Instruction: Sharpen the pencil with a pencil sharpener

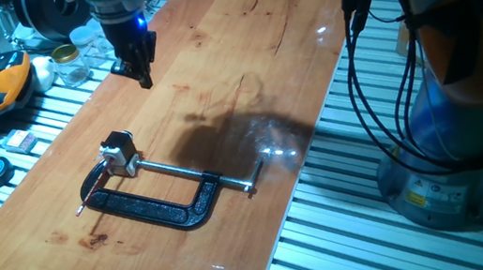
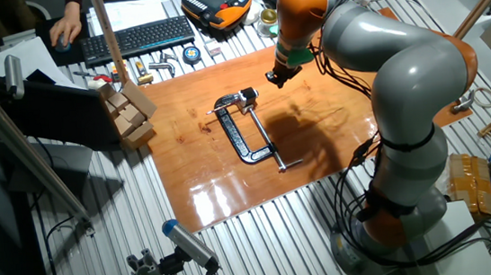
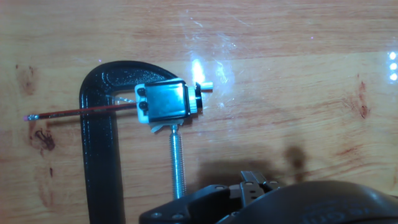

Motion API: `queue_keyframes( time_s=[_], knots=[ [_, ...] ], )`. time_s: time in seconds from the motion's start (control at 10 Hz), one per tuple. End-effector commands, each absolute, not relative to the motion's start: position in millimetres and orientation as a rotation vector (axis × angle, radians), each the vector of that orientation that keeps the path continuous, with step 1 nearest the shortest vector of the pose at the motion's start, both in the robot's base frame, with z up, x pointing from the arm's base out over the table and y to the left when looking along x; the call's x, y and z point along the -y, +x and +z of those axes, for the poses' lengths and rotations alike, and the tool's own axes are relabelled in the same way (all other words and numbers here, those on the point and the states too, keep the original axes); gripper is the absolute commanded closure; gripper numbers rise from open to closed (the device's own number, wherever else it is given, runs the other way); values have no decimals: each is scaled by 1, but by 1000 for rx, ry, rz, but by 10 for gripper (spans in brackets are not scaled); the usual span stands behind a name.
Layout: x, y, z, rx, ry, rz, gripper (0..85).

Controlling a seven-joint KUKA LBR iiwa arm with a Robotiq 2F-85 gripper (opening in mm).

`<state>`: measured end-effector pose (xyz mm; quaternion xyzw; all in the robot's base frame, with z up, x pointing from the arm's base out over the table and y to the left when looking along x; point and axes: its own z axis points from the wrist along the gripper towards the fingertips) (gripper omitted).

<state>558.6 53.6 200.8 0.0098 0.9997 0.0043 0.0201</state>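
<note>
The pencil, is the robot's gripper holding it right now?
No, the pencil sticks out of the sharpener in the clamp, away from the gripper.

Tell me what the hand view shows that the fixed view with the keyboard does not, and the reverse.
Only the hand view shows up close the pencil entering the pencil sharpener held in the C-clamp. Only the fixed view shows the whole arm, the tool above the table, and the keyboard. Both show clamp, sharpener and wooden table.
</note>
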Motion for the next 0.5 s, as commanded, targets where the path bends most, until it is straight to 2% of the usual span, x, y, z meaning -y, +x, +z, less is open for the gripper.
queue_keyframes(
  time_s=[0.0, 0.4],
  knots=[
    [-52, 557, 200, -3098, 28, 10, 850],
    [-50, 556, 197, -3092, 33, 13, 850]
  ],
)
